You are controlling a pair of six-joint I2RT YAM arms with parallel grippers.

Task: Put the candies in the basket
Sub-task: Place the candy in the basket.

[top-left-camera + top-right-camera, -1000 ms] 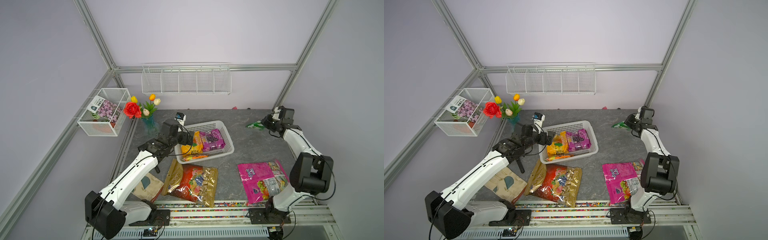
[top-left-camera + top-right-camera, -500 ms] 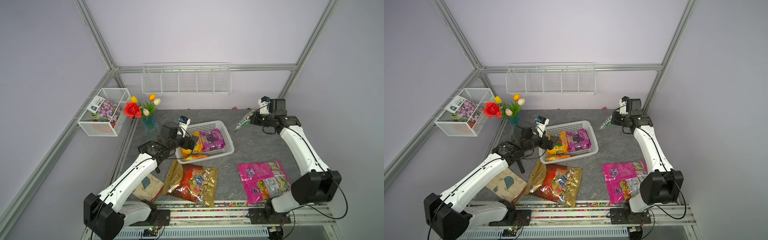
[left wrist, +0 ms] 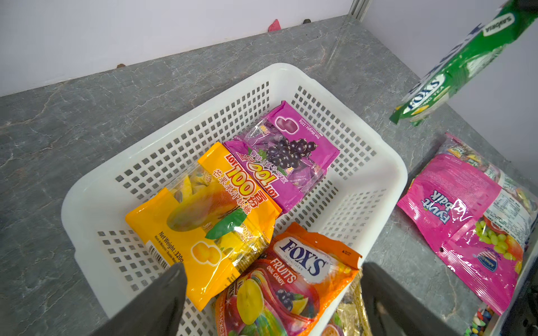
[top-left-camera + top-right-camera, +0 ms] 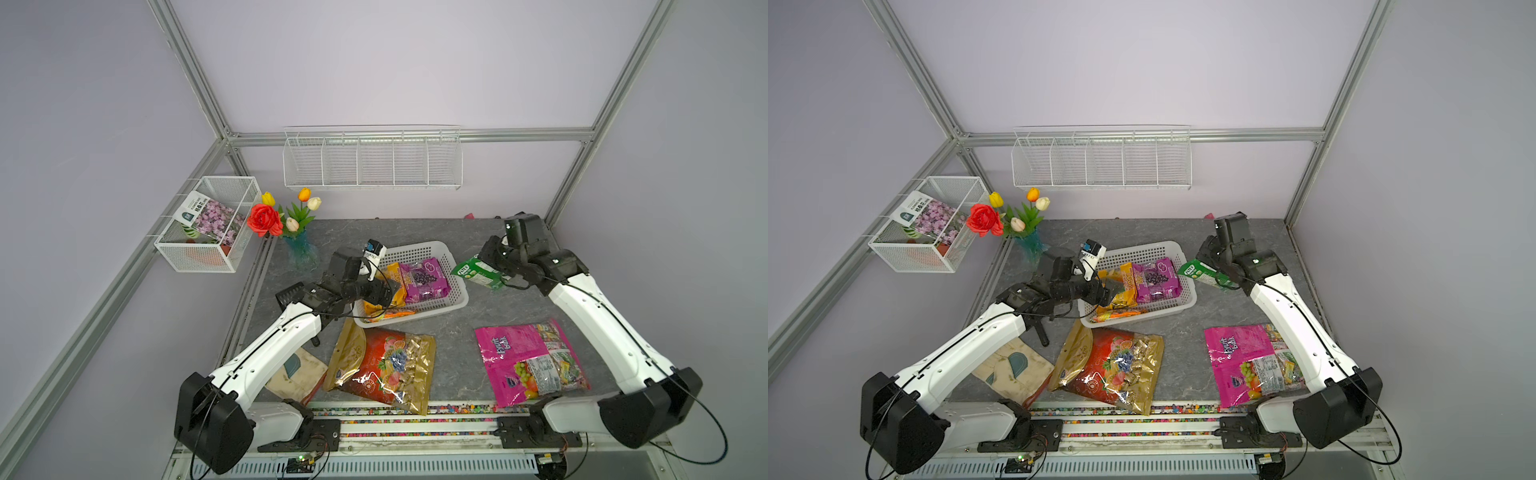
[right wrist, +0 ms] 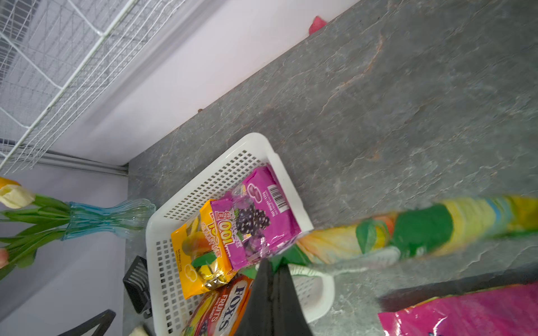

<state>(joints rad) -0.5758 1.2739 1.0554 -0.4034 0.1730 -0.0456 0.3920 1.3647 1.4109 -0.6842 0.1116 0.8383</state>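
Note:
The white basket point(image 4: 451, 266) holds a purple grape bag point(image 4: 424, 278), a yellow bag point(image 3: 203, 221) and an orange FOX'S bag point(image 3: 294, 276), which leans on the near rim. My left gripper point(image 3: 270, 279) hovers open over that orange bag with nothing between its fingers. My right gripper point(image 4: 492, 259) is shut on a corner of the green FOX'S bag point(image 4: 476, 272), which hangs in the air just off the basket's right end. In both top views the gold-and-red bag point(image 4: 382, 365) and the pink bag point(image 4: 1250, 361) lie flat on the table in front of the basket.
A glass vase with flowers point(image 4: 301, 245) stands left of the basket, close to my left arm. A wire mesh box with a seed packet point(image 4: 208, 224) and a long wire rack point(image 4: 372, 158) hang on the walls. A cloth pouch point(image 4: 297, 370) lies front left.
My right arm has swung from the back right corner toward the basket, carrying the green bag off the table. My left gripper has stayed open over the basket's near left end.

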